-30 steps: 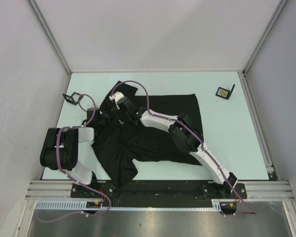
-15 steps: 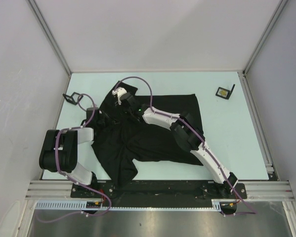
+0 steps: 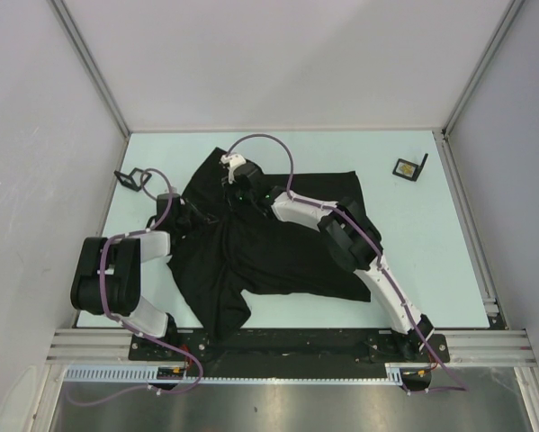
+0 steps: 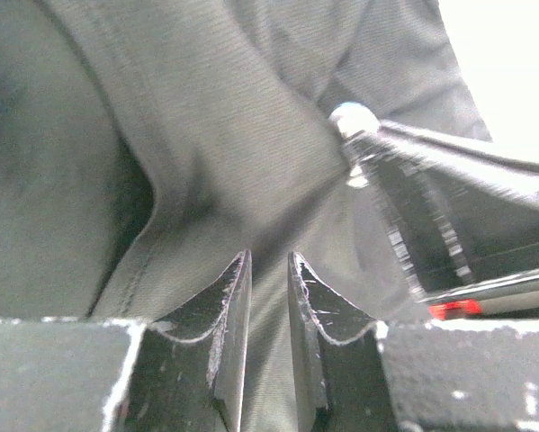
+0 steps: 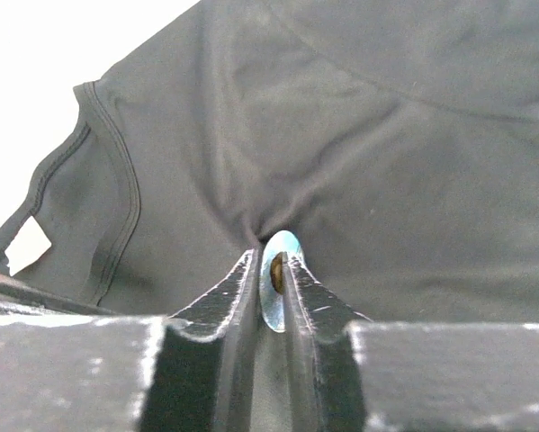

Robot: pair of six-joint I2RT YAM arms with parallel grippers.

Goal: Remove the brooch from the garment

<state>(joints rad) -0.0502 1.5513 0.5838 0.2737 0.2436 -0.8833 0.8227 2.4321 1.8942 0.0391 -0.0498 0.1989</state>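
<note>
The garment (image 3: pixel 287 243), a black T-shirt, lies spread on the table. My right gripper (image 3: pixel 236 178) is over its far left part, shut on the brooch (image 5: pixel 280 245), a shiny blue-silver disc held edge-on between the fingertips (image 5: pixel 271 257). The cloth puckers up to the brooch. A white label (image 5: pixel 26 245) shows at the neckline. My left gripper (image 3: pixel 190 212) is low at the shirt's left side, and its jaws (image 4: pixel 269 257) are slightly open and empty. In the left wrist view the right gripper's fingers (image 4: pixel 422 216) show blurred, with a shiny round tip (image 4: pixel 352 117).
A small black stand (image 3: pixel 410 168) sits at the table's back right. A black wire-frame object (image 3: pixel 131 180) sits by the left edge. Grey walls close in the table on three sides.
My right gripper has closed on the brooch and risen a little, drawing the shirt's far left cloth along. The left gripper has stayed in place on the cloth.
</note>
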